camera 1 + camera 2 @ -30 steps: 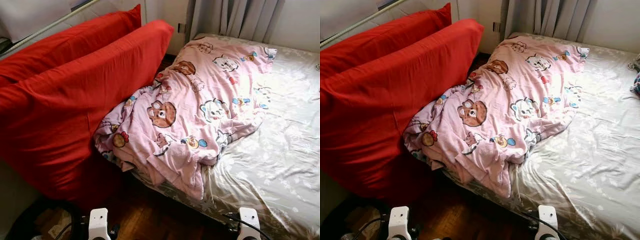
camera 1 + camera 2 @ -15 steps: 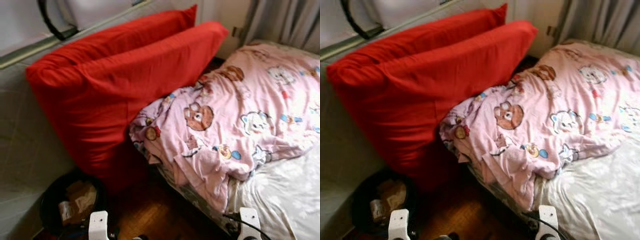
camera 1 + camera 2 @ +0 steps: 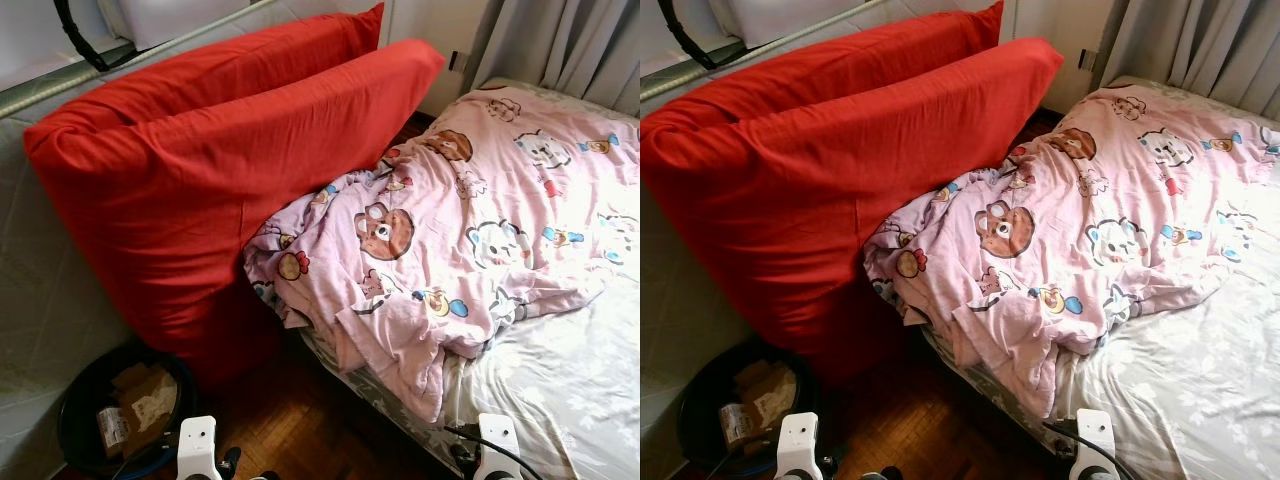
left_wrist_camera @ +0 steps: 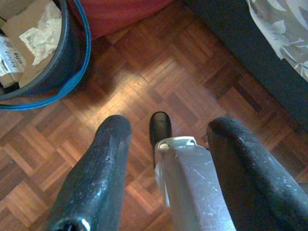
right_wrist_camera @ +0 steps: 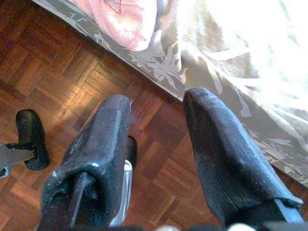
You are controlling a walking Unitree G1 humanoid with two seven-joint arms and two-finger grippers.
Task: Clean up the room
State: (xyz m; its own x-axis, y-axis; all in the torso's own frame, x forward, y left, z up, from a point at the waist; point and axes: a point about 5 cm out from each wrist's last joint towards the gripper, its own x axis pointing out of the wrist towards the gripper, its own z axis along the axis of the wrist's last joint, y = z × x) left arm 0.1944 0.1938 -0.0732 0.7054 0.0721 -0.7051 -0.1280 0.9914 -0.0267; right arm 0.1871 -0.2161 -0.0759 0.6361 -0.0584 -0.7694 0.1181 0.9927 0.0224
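fingers apart on the left gripper (image 4: pixel 166 139) and right gripper (image 5: pixel 156 125), both low over parquet beside the grey floral bed (image 3: pixel 560 370); crumpled pink cartoon-print blanket (image 3: pixel 440 240) lies on that bed.

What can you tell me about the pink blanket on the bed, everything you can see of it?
The pink blanket looks like soft, thin cloth printed with cartoon bears and other animals. It lies crumpled in loose folds across the bed, over a grey leaf-patterned sheet. One corner droops over the bed's edge toward the wooden floor. Its left side presses against the red cushion.
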